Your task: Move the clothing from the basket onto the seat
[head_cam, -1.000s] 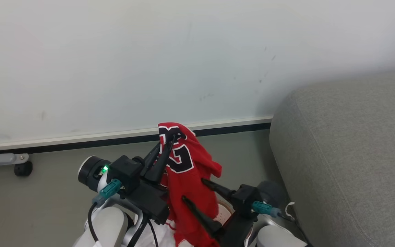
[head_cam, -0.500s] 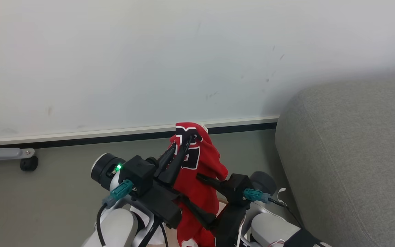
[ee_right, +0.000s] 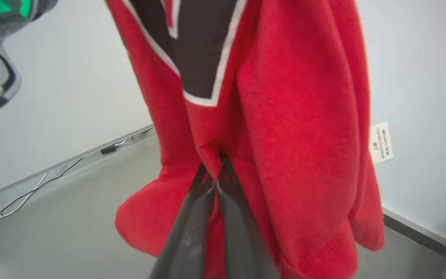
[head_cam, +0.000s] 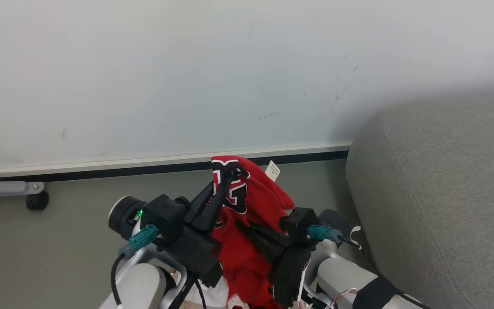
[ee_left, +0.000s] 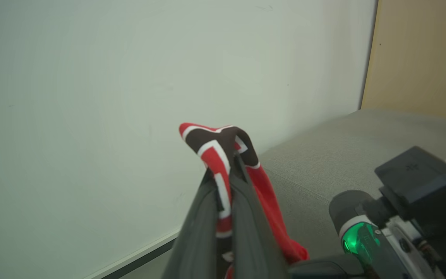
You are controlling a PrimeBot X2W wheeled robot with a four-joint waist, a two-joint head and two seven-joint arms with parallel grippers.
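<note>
**Left end effector** (head_cam: 225, 177): closed on a fold of the red jersey (head_cam: 257, 201) at its dark, white-edged lettering, holding the garment up at centre frame in the head view. The left wrist view shows cloth pinched between the two fingers (ee_left: 246, 217).

**Right end effector** (head_cam: 242, 224): closed on a lower gather of the same jersey, just below and right of the first grip. In the right wrist view both fingers (ee_right: 196, 217) meet in a pucker of red fabric.

**Jersey:** it hangs in the air from the two grips, above the grey floor (head_cam: 58, 249). A white care label (head_cam: 272, 171) sticks out at its upper right.

**Seat:** the grey woven seat (head_cam: 435, 193) occupies the right side of the head view. A strip of floor separates its rounded edge from the jersey.

**Surroundings:**
- A pale wall (head_cam: 187, 77) and a white baseboard (head_cam: 144, 163) with a dark strip lie behind.
- A black castor (head_cam: 37, 200) on a grey leg is at the left edge.
- Thin cables (ee_right: 10, 201) lie along the floor at the left of the right wrist view.
</note>
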